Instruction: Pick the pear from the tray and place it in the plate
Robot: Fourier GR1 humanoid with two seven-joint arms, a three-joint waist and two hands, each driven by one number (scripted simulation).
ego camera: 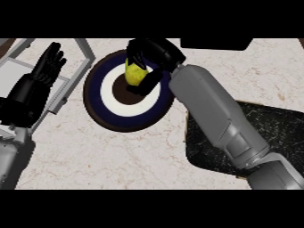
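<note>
A yellow-green pear [135,73] is over the upper middle of the round plate [115,116], which has a dark blue rim, a white ring and a brown centre. My right hand [153,52] curls round the pear from above, thumb beneath it, shut on it. Whether the pear touches the plate I cannot tell. The dark speckled tray [279,129] lies at the lower right, partly under my right forearm. My left hand [39,78] rests open at the left, fingers pointing up.
A grey wire-frame rack [82,49] with a pale base stands at the upper left, behind my left hand and next to the plate. A black object [216,42] sits at the top edge. Marble counter [115,156] spreads below the plate.
</note>
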